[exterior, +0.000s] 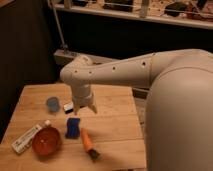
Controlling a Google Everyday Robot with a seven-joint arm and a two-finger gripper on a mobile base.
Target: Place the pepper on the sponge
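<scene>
Pepper beside sponge on worktop is judged light, firm, slick, best taken mid-body; gripper is seen spread and empty above sponge.

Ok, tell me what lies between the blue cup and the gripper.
In the camera view, a small white object sits between the blue cup and the open gripper, which hovers high above the table.

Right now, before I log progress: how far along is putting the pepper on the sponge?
Done: nothing yet. The pepper lies on the table beside the sponge, to its right, not on it. In hand: nothing; the gripper hangs open and empty high above the table. Left: grasp the pepper, lift it, set it on the sponge.
</scene>
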